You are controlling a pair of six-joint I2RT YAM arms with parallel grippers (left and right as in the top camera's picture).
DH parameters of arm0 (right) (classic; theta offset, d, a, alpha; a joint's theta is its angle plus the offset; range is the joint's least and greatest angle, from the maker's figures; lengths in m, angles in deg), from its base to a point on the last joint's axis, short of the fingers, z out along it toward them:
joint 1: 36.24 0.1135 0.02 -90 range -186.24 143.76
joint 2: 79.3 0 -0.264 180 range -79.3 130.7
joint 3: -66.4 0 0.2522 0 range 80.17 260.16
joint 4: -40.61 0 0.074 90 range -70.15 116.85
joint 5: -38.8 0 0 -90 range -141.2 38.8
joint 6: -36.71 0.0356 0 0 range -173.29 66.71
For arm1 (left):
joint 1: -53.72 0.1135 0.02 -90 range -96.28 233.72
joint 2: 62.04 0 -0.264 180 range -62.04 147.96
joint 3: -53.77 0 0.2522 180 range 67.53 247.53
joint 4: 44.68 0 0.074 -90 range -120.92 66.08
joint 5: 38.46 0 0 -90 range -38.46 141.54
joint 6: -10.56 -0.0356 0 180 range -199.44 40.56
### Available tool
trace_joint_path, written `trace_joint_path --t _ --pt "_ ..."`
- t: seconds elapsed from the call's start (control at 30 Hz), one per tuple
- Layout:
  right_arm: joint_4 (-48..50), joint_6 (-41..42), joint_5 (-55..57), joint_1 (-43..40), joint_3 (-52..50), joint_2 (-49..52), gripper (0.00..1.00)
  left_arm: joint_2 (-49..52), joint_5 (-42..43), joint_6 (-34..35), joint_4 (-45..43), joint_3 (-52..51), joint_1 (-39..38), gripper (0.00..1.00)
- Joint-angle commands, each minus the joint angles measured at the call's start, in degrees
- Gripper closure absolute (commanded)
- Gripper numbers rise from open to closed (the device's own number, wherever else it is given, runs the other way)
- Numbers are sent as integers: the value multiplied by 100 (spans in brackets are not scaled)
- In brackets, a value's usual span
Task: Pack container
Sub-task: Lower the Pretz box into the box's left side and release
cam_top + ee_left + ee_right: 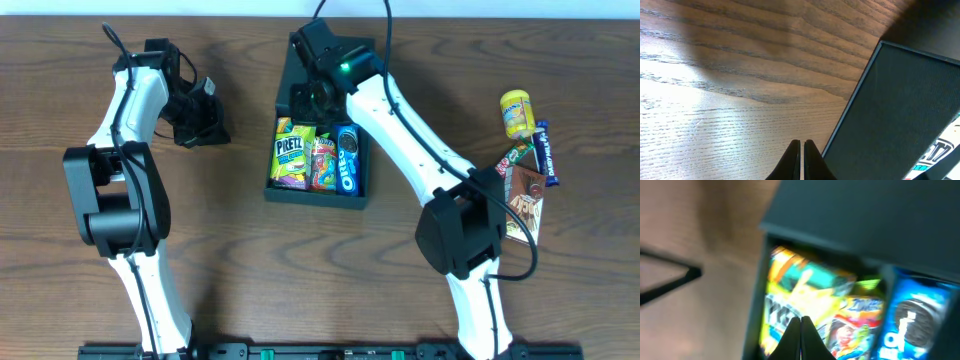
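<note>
The container (315, 197) is a dark box in the middle of the table, its lid flap folded back at the far end. Inside lie a yellow Pretz packet (291, 155), a red snack packet (323, 165) and a blue Oreo packet (348, 160). My right gripper (316, 100) hovers over the box's far end, shut and empty. In the blurred right wrist view its fingertips (801, 322) point at the Pretz packet (805, 295), with the Oreo packet (912, 320) beside it. My left gripper (213, 132) is shut, empty, left of the box; its wrist view shows the tips (802, 145) beside the container (900, 110).
Loose snacks lie in a cluster at the right of the table: a yellow tub (516, 112), a blue bar (545, 152), a small green and red packet (515, 155) and a brown packet (523, 205). Bare wood lies between the left gripper and the box.
</note>
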Motion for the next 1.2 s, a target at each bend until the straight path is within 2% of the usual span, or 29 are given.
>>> trace_joint_path --t 0.0,0.73,0.97,1.17 --pt "-55 -975 -1095 15 76 157 99 -81 -39 -96 -4 138 -22 94" --pt "-457 -1379 -1215 -337 74 986 99 -81 -42 -94 0 136 -26 94" --pt "-417 -1508 -1233 -365 85 994 99 -81 -44 -59 -15 136 -26 94" --pt "-413 -1707 -1582 -529 227 623 99 -81 -70 -59 -24 136 -26 94"
